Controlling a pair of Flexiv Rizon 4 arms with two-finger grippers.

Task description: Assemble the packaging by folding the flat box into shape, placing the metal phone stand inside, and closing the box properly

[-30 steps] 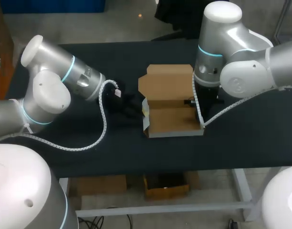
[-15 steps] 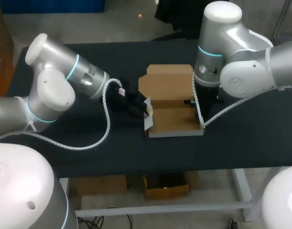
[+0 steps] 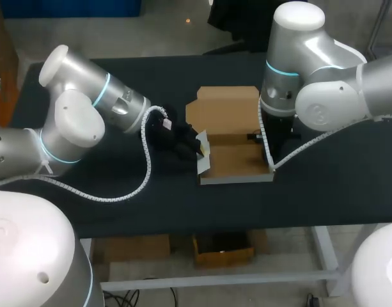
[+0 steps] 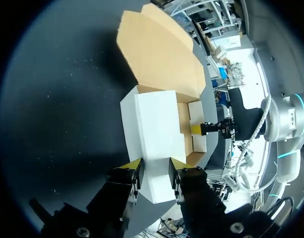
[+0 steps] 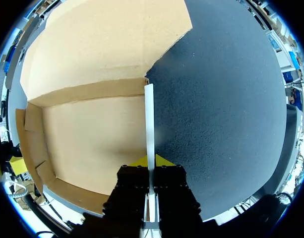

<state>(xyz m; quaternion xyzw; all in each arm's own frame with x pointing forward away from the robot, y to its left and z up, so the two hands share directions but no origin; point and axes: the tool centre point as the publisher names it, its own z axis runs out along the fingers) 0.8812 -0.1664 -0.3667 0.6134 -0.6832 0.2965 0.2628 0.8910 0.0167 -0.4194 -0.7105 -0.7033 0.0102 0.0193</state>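
Head cam: cardboard box [image 3: 231, 160] sits mid tabletop [image 3: 336, 185], lid [image 3: 224, 109] flopped open flat toward the far side, one of my arms at each end

Left wrist: left pincer [image 4: 154, 171] is released, yellow tips up against the box's white left wall

Right wrist: right pincer [image 5: 151, 162] is clenched on the box's thin right wall, a tip on each side

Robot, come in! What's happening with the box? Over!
Right end effector shut on box right wall. Left end effector open, against left wall. Lid open, box empty.
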